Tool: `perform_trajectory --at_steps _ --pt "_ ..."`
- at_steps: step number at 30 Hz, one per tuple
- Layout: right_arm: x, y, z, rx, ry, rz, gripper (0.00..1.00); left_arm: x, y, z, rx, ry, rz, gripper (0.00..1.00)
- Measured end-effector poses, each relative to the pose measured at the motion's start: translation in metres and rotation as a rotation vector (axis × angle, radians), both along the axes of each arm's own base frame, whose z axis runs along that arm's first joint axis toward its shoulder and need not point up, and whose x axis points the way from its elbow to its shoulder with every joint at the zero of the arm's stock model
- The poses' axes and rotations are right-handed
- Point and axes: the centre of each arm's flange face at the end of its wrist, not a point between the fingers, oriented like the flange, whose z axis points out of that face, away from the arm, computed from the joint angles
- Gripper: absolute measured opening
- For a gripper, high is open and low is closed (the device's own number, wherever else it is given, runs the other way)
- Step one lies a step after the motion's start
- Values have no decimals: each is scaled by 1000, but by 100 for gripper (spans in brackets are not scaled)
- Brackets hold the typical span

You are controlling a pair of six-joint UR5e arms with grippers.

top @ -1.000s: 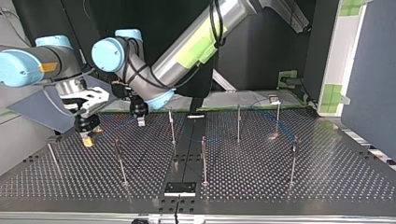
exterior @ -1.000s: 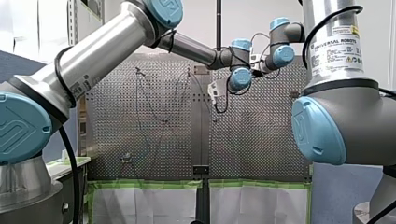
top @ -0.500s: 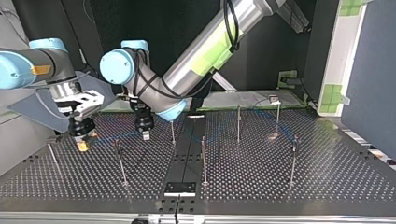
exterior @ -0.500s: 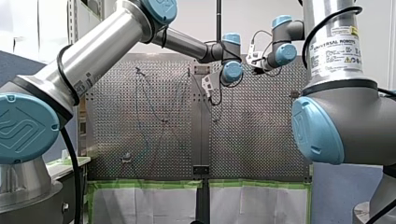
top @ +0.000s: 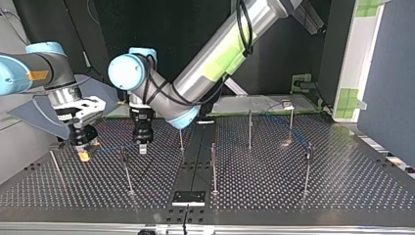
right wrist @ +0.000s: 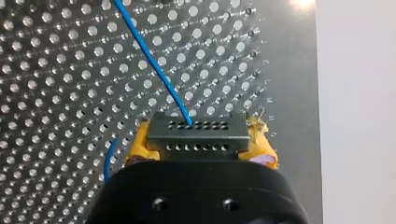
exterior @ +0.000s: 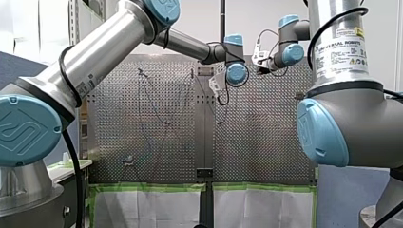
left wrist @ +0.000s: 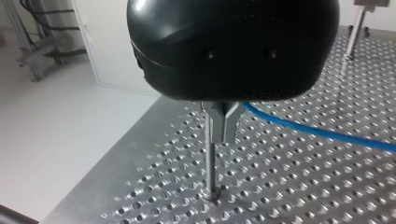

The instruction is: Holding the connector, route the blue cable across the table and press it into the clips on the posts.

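Note:
In the right wrist view my right gripper (right wrist: pixel 198 144) has its yellow pads shut on a dark connector (right wrist: pixel 196 135). The blue cable (right wrist: pixel 152 63) leaves the connector and runs ahead over the perforated table. In the top view that gripper (top: pixel 84 155) hangs low at the left. My left gripper (top: pixel 142 148) stands to its right, over the cable (top: pixel 110 148). In the left wrist view my left gripper (left wrist: pixel 223 135) has its metal fingers shut, just above and beside a thin post (left wrist: pixel 211 172). The cable (left wrist: pixel 317 133) passes close behind the fingertips.
Several thin posts stand on the table, among them one (top: pixel 126 171) near both grippers, one (top: pixel 180 134) by the middle seam and one (top: pixel 307 169) at the top view's right. The table's edge (left wrist: pixel 93 182) lies close beside my left gripper.
My left gripper has swung toward the top view's near edge, close to the cable. My right gripper has shifted slightly higher and nearer the top-view camera, still holding the connector.

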Motion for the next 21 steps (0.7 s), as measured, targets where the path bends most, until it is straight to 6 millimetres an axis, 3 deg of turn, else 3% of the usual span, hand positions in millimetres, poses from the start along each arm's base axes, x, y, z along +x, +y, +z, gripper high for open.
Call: perform_trajectory --at_steps 10,21 --pt "-2 -4 0 -13 -6 13 0 11 -2 4 -16 -35 -74 0" --pt "-4 -11 -6 -15 -13 11 0 31 12 -2 -11 -41 -99 0"
